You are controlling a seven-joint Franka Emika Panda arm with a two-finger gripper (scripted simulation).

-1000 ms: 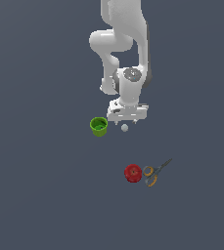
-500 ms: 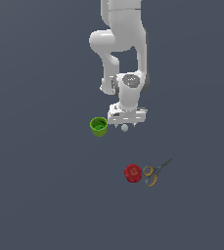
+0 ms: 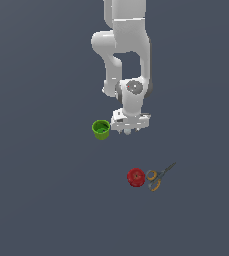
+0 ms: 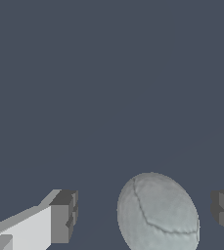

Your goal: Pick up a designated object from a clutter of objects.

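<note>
The designated object, a pale grey-white ball [image 4: 157,212] with thin crack-like lines, lies on the dark floor between my two fingers [image 4: 64,222]. My gripper [image 4: 144,215] is open, with a gap on each side of the ball, wider on one side. In the exterior view my gripper [image 3: 129,129] is low over the floor, right beside the green cup [image 3: 101,129], and the hand hides only the top edge of the ball. The rest of the clutter of objects, a red round object [image 3: 136,177] and orange-handled scissors [image 3: 156,179], lies nearer the camera.
The green cup stands close to the hand on the exterior view's left. The red object and the scissors touch or nearly touch each other. The white arm [image 3: 128,45] rises behind the hand.
My hand has come down over the ball, which lay just below the fingers one second ago. The cup, red object and scissors have not moved.
</note>
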